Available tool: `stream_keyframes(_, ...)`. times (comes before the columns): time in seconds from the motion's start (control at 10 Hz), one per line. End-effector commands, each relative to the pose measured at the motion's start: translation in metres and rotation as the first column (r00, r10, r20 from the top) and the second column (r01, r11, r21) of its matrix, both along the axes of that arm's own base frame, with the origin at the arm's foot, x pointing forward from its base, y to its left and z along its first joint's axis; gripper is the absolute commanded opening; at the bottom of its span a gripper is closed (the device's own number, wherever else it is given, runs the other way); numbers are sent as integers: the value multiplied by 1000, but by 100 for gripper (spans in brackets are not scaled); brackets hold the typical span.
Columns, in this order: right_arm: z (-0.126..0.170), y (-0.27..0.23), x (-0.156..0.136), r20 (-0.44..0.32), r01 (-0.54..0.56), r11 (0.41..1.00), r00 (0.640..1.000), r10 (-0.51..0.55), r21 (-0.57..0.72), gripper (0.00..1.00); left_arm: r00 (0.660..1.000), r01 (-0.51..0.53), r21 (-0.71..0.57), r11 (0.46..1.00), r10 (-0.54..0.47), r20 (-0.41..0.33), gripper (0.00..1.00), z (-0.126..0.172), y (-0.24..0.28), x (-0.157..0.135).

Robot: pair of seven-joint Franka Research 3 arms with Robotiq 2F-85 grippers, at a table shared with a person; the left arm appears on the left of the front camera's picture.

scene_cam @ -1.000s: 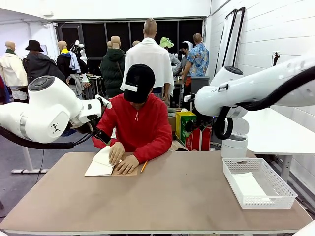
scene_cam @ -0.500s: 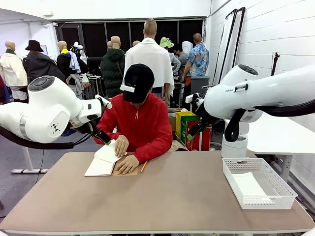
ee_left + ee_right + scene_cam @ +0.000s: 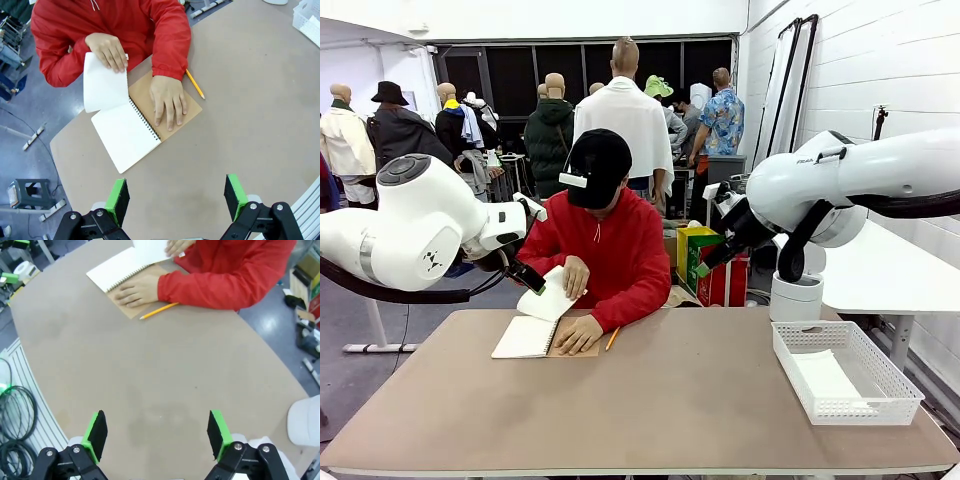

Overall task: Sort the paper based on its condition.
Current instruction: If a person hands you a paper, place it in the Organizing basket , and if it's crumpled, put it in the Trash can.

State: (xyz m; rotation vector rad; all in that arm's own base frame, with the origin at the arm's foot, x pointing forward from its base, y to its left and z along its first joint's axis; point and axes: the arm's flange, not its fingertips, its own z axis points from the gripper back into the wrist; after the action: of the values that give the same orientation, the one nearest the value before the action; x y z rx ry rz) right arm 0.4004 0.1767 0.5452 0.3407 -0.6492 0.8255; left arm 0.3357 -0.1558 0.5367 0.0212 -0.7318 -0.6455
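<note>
At the far side of the table [image 3: 670, 400], a person's hand [image 3: 107, 50] lifts a plain white, smooth sheet of paper [image 3: 102, 82] from the open spiral notebook [image 3: 127, 130]. Both the left gripper [image 3: 175, 197] and right gripper [image 3: 157, 432] hover above, jaws apart and empty.

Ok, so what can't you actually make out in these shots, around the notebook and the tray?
- Lifted sheet: left wrist view; whether it is torn free or still bound is hidden by the person's hand.
- Notebook cover: the other hand covers much of it.
- White tray: front view; contents behind its mesh wall unclear.
</note>
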Motion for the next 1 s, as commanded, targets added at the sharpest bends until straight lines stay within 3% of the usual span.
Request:
stream_keyframes(0.0, 1, 3, -2, 4, -5, 1000, 1000, 5, -9, 100, 1000, 2, 4, 1000, -2, -1, 100, 0, 1, 0)
stream_keyframes(0.9, 1, 3, -2, 4, -5, 1000, 1000, 5, -9, 100, 1000, 2, 4, 1000, -2, -1, 100, 0, 1, 0)
